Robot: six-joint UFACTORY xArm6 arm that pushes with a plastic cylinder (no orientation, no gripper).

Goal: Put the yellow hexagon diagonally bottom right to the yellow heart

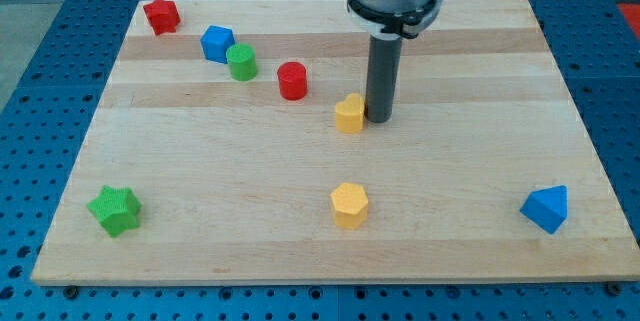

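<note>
The yellow hexagon [350, 204] lies near the board's bottom middle. The yellow heart [350, 114] lies at the board's centre, directly above the hexagon in the view. My tip [379, 118] rests on the board just right of the yellow heart, touching or almost touching its right side. The hexagon is well below my tip and a little to its left.
A red star [161, 15], a blue block [217, 43], a green cylinder [241, 62] and a red cylinder [292, 80] run from the top left toward the centre. A green star [114, 209] lies at bottom left, a blue triangular block [546, 208] at bottom right.
</note>
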